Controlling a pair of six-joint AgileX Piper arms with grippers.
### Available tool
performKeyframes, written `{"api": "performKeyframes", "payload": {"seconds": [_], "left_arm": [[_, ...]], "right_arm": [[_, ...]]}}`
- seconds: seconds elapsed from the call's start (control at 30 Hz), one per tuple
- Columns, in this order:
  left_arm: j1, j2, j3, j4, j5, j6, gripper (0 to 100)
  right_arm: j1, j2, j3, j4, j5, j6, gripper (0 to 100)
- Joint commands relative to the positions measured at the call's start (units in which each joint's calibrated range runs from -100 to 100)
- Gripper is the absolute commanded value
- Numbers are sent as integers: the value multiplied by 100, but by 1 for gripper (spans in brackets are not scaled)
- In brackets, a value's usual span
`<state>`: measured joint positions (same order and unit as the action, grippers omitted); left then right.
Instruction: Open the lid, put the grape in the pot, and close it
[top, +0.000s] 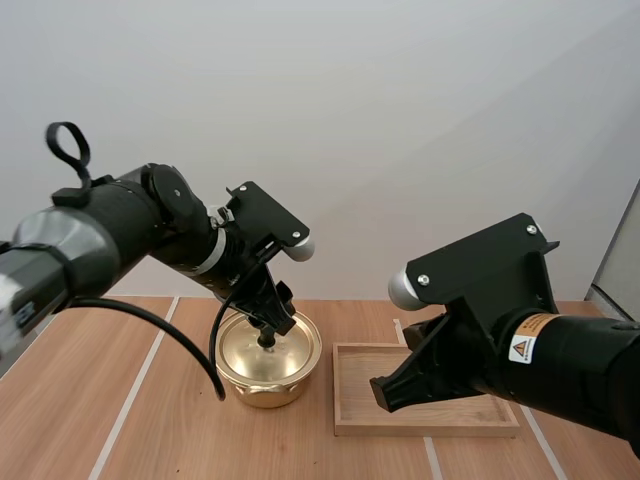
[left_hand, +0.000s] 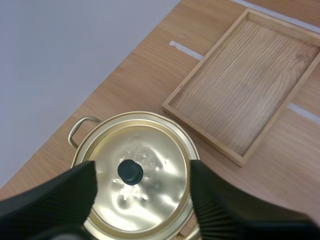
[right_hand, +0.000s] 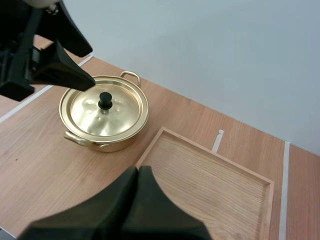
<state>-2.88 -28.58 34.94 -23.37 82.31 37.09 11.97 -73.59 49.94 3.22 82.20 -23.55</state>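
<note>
A gold pot (top: 250, 385) stands on the wooden table with its lid (top: 285, 350) on, a black knob (top: 266, 340) in the lid's centre. My left gripper (top: 272, 322) hovers right above the knob. In the left wrist view its fingers (left_hand: 60, 197) stand apart on either side of the knob (left_hand: 130, 171), open around it without touching; the lid (left_hand: 150, 200) lies level on the pot. My right gripper (right_hand: 138, 171) hangs over the near edge of the wooden tray (right_hand: 215, 185), its fingers together as one dark wedge, holding nothing. From there the pot (right_hand: 104, 125) sits beyond the tray's corner.
The wooden tray (top: 440, 415) lies bare just right of the pot, its left rim a short gap from the pot's side. White tape lines (top: 130, 400) run across the tabletop. A pale wall stands close behind the pot.
</note>
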Motion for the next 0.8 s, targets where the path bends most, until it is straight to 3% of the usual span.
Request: {"api": "performKeyframes", "payload": {"seconds": [0.0,0.37,0.5,0.77], "left_arm": [[-16,-594,-2,28,596,-243,0],[-16,-2727,238,17,288,-1345,0],[-16,-3891,941,7,-571,-1539,0],[-16,-5648,1828,7,-1087,-1926,0]], "right_arm": [[-82,-247,9,-47,-213,10,0],[-131,-681,9,-47,-180,251,0],[-131,-850,9,-47,-180,261,0],[-260,-1352,9,-47,-531,250,0]]}}
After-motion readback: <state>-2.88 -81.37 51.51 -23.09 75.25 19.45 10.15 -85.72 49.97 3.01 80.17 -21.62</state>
